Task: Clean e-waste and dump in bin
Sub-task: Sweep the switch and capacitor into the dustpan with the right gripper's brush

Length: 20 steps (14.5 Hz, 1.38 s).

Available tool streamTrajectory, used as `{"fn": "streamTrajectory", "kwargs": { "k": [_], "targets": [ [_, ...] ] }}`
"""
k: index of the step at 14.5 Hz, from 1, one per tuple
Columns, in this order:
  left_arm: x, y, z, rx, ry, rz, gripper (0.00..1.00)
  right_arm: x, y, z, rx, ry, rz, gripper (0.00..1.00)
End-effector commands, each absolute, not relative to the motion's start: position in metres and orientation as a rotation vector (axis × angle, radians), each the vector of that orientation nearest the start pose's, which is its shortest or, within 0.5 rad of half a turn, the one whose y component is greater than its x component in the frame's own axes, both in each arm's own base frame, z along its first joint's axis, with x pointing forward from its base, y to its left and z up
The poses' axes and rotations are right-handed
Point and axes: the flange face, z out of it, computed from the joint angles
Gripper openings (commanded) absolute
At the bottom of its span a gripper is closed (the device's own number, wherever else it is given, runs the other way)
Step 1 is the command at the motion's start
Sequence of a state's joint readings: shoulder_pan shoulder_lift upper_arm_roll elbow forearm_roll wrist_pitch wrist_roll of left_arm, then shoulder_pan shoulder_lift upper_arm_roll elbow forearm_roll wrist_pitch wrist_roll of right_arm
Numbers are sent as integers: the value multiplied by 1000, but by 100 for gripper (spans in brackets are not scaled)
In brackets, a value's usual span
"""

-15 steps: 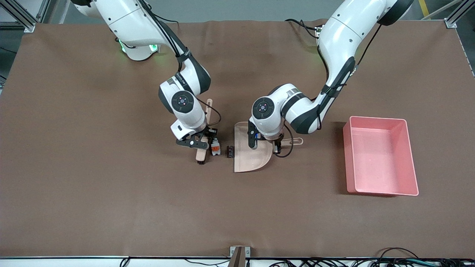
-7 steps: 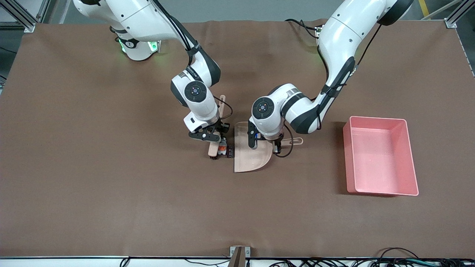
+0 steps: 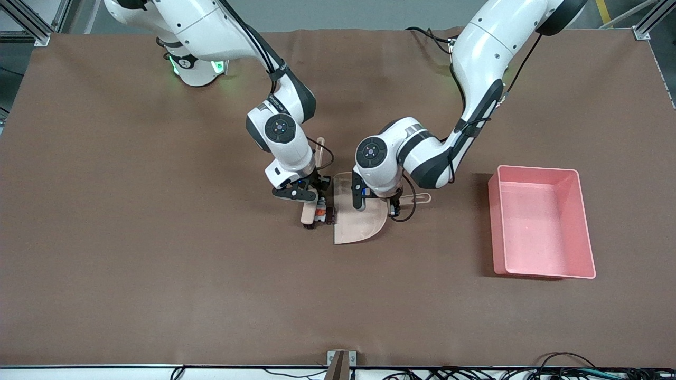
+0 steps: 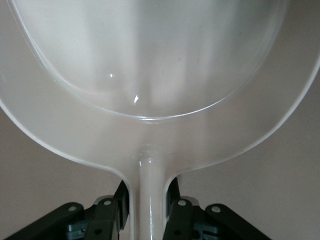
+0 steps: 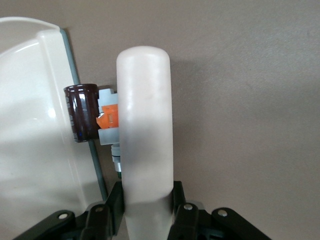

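Note:
My right gripper point(image 3: 309, 197) is shut on the beige brush point(image 3: 308, 212), which also shows in the right wrist view point(image 5: 145, 125). The brush stands on the table beside the dustpan's open edge. The white component with an orange label point(image 3: 320, 212) and the dark block point(image 3: 330, 215) are pressed between the brush and the dustpan's lip. In the right wrist view the dark block point(image 5: 82, 112) sits on the lip and the white piece point(image 5: 107, 120) touches the brush. My left gripper point(image 3: 393, 203) is shut on the handle of the beige dustpan point(image 3: 359, 224), as the left wrist view point(image 4: 148, 210) shows.
The pink bin point(image 3: 533, 169) stands on the brown table toward the left arm's end, apart from the dustpan, with nothing in it. The dustpan's scoop point(image 4: 150, 75) shows nothing inside in the left wrist view.
My right gripper swept the brush toward the dustpan. It pushed the white piece against the dark block and both up to the dustpan's lip. The left arm barely moved.

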<state>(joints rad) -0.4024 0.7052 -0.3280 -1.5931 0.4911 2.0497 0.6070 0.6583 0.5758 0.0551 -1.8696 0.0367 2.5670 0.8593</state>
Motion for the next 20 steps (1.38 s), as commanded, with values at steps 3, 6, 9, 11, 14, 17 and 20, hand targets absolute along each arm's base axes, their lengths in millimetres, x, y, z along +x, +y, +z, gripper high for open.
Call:
{"fn": "streamTrajectory", "kwargs": {
  "k": [3, 6, 9, 11, 14, 17, 20],
  "targets": [
    [531, -410, 231, -2066, 2038, 275, 27, 489, 438, 209, -2974, 275, -81, 0],
    [531, -410, 231, -2068, 2036, 275, 27, 489, 441, 207, -2965, 254, -94, 0],
    [531, -410, 231, -2068, 2036, 275, 27, 487, 453, 208, -2954, 199, -96, 0],
    [531, -410, 232, -2067, 2037, 273, 27, 490, 457, 212, -2935, 164, -125, 0],
    [531, -410, 232, -2069, 2037, 274, 27, 487, 463, 210, -2925, 107, -142, 0],
    [531, -410, 231, -2068, 2036, 275, 27, 486, 470, 211, -2921, 42, -152, 0],
    [531, -410, 230, -2066, 2038, 278, 27, 484, 478, 213, -2915, -68, -167, 0]
  ]
}}
